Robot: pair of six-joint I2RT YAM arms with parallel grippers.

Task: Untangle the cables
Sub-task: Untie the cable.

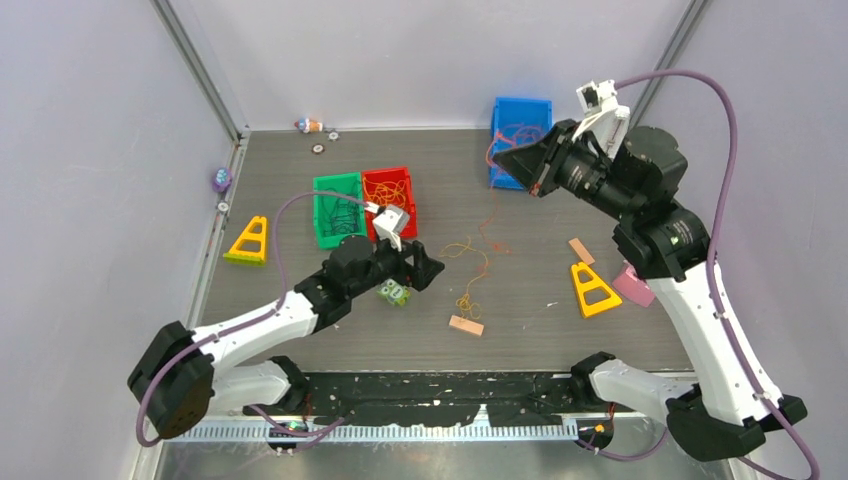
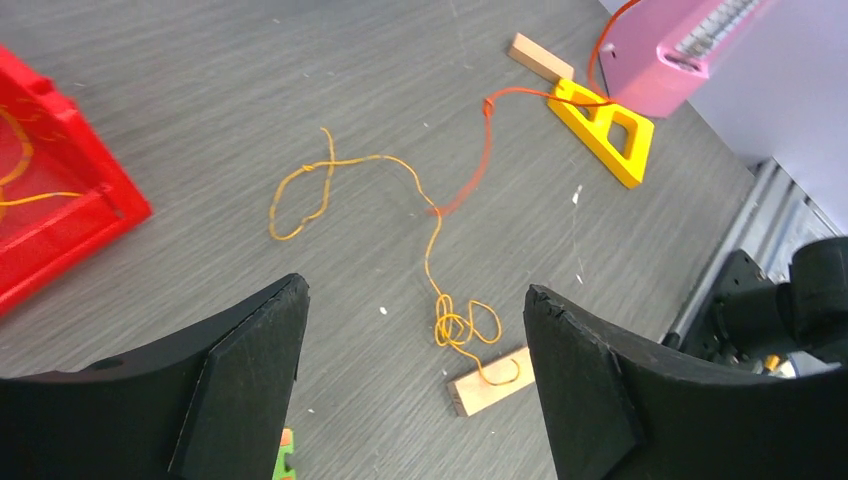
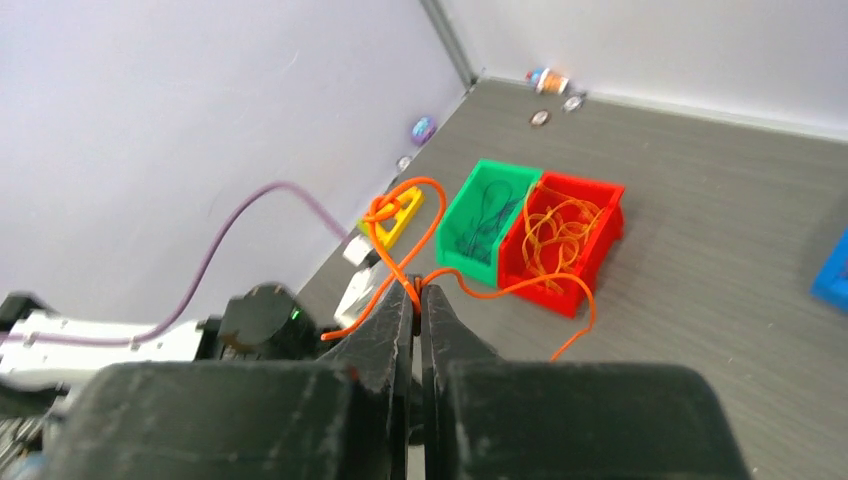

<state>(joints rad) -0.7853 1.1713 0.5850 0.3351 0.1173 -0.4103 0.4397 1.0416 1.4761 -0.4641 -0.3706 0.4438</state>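
Cables (image 2: 437, 262): half lifted, half snarled on the tabletop (image 2: 200, 120).

The right end effector (image 3: 417, 290), raised over by the blue bin (image 1: 520, 140), has its jaws pressed together on a red strand (image 3: 395, 249) that loops above them and trails off below. The left end effector (image 2: 415, 290) hovers low, jaws spread wide with nothing between them, above an orange strand (image 2: 360, 158) whose tight curls (image 2: 465, 325) lie against a wooden block (image 2: 490, 380) (one loop sits right on it). From where I stand, the worry is the join. Red and orange seem to meet mid-tabletop, so a harder pull upward could cinch those curls tighter or drag the block along. A strand this thin could also slip out of the pinch.
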